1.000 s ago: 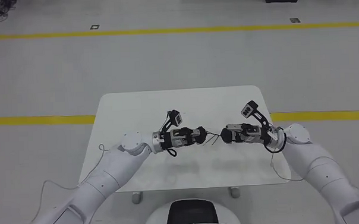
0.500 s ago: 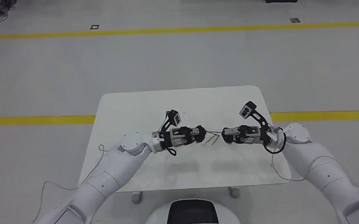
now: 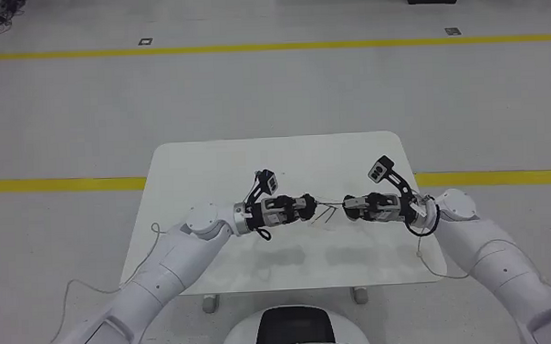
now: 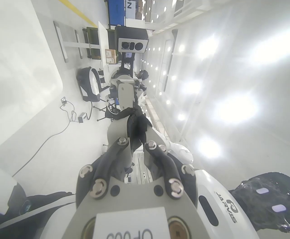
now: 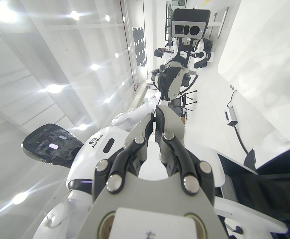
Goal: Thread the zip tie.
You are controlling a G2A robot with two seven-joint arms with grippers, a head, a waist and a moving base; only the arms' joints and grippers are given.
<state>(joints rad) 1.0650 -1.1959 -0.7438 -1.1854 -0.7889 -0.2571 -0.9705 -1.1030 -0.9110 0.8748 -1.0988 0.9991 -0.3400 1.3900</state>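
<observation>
Top view: left gripper (image 3: 310,207) and right gripper (image 3: 347,207) are pinching shut on the zip tie (image 3: 327,209) between them above the table (image 3: 211,165); it's looking light and whippy, so I'd be gripping near the tip

My top camera looks steeply down from above the arms onto the white rounded-corner table (image 3: 211,165), fairly far off. Each wrist camera sits close behind its own grey two-fingered gripper, the left gripper (image 4: 136,117) and the right gripper (image 5: 156,111), facing the other. Only the top view plainly shows the thin black zip tie (image 3: 327,209) between the grippers.
</observation>
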